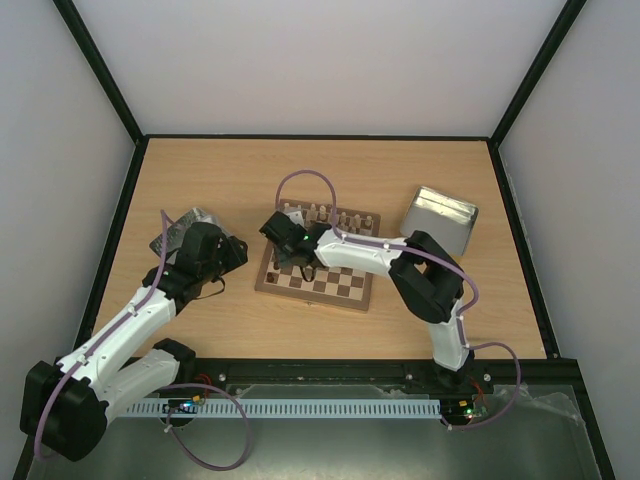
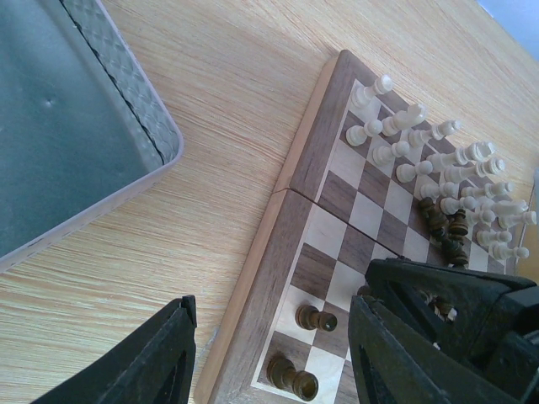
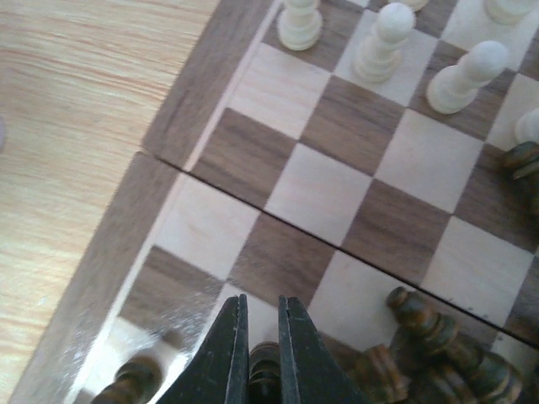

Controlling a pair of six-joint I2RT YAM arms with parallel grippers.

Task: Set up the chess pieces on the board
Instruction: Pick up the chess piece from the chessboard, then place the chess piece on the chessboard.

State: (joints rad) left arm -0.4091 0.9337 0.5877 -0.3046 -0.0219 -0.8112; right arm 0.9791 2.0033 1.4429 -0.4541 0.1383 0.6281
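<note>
The board (image 1: 345,285) lies mid-table. Cream chess pieces (image 3: 379,46) stand in rows along its far side. Several dark pieces (image 3: 438,337) lie in a loose heap near the board's middle. My right gripper (image 3: 261,307) is low over the board's left side, shut on a dark piece (image 3: 264,374) held between its fingers. Two dark pieces (image 2: 316,318) stand on edge squares in the left wrist view. My left gripper (image 2: 274,300) hangs open above the board's left border, holding nothing.
An open silver tin (image 2: 67,143) with a dark lining sits left of the board, close beside my left gripper (image 1: 235,255). A second tin (image 1: 440,218) stands at the back right. The right arm (image 1: 400,262) stretches across the board.
</note>
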